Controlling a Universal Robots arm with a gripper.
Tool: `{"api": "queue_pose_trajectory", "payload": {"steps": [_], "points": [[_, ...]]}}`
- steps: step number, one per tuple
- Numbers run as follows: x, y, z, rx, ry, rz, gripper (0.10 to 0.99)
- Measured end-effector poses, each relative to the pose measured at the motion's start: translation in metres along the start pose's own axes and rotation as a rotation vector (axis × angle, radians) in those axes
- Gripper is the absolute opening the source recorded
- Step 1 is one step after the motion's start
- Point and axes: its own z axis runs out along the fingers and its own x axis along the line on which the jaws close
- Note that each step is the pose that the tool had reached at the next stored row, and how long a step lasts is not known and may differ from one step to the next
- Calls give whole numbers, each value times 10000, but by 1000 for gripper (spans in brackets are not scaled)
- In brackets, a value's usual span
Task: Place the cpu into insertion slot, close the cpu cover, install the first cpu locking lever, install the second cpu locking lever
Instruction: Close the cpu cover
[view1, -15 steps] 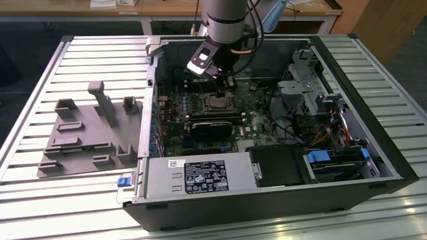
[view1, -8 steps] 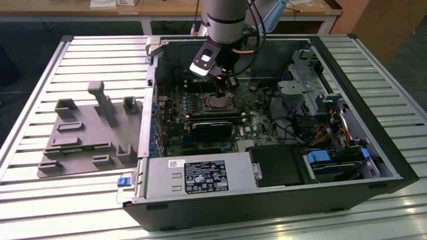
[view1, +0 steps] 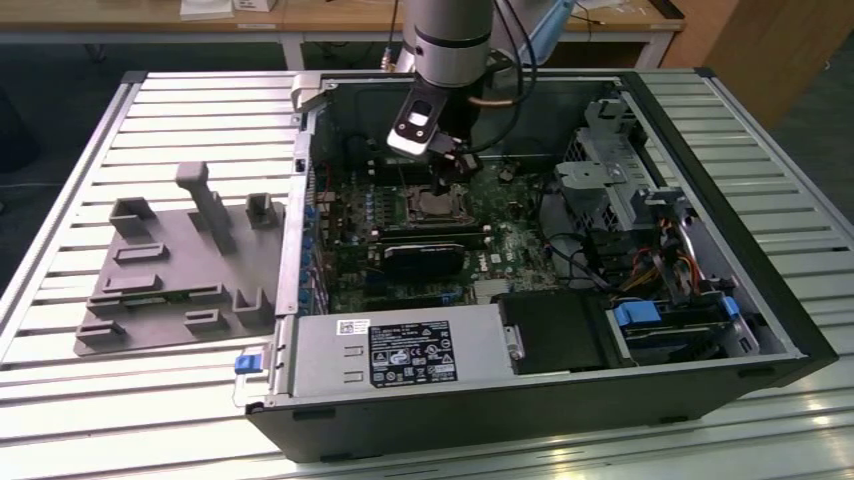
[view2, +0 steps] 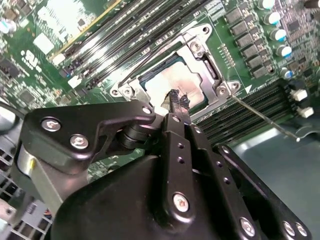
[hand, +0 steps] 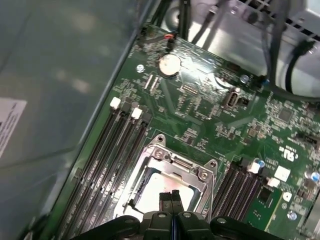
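Inside the open computer case, my gripper (view1: 450, 172) hangs just above the insertion slot (view1: 434, 205) on the green board. In both wrist views the fingertips (view2: 175, 98) (hand: 165, 198) press together with nothing between them, right over the cpu (view2: 175, 80) (hand: 152, 192). The cpu's pale metal top lies flat in the slot. The silvery cpu cover (view2: 199, 54) (hand: 172, 161) lies down around it, framing the chip. A thin metal locking lever (view2: 260, 115) sticks out from one socket corner over the memory slots.
Memory slots (hand: 107, 165) flank the socket on both sides. A black card (view1: 424, 258) sits nearer the camera, with the power supply (view1: 400, 355) in front. Cables and a drive cage (view1: 627, 175) fill the exterior view's right. A grey fixture (view1: 174, 260) lies outside the case.
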Motion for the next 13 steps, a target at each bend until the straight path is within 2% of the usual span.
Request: {"api": "queue_pose_trajectory", "payload": {"steps": [13], "points": [[0, 0, 2, -38, 32, -1973, 102]]}}
